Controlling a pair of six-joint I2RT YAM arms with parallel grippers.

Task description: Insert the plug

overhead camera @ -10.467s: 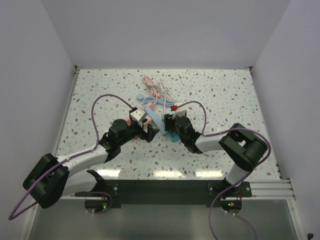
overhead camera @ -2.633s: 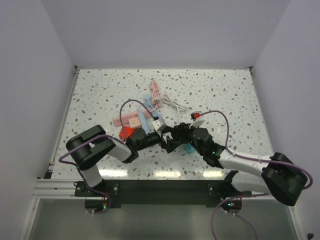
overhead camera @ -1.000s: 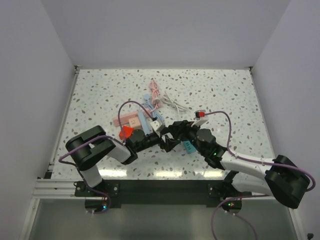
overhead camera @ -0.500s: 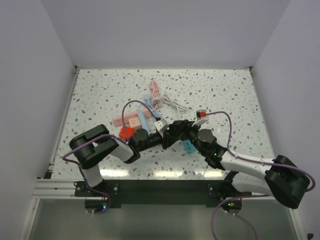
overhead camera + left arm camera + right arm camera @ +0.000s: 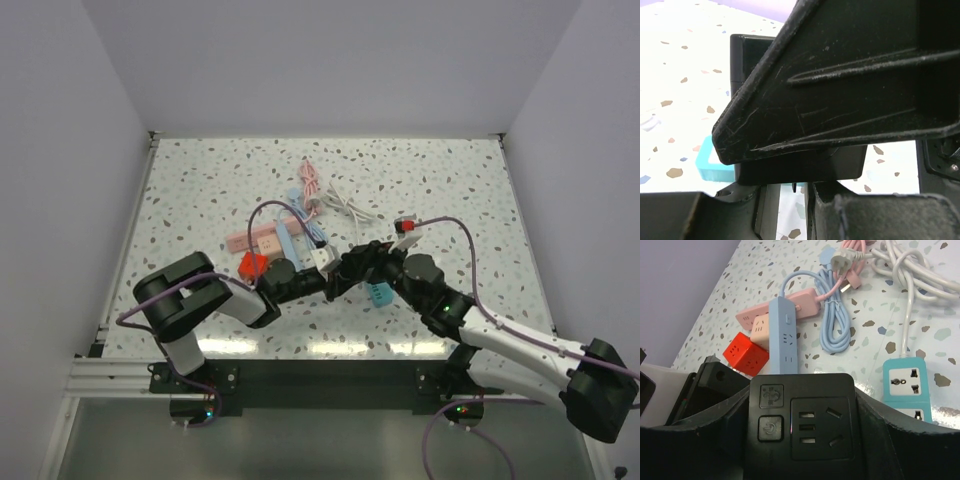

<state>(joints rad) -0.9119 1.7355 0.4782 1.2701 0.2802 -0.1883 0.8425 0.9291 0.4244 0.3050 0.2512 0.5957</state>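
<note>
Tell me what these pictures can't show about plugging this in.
- The plug: top view, lost where the left gripper and right gripper meet; too small and dark.
- Left gripper's jaws: left wrist view, a black surface up close blocks nearly everything; open or shut, I cannot tell.
- Black socket block: right wrist view, its lower part is cut off by the bottom edge, its sides covered by the fingers.
</note>
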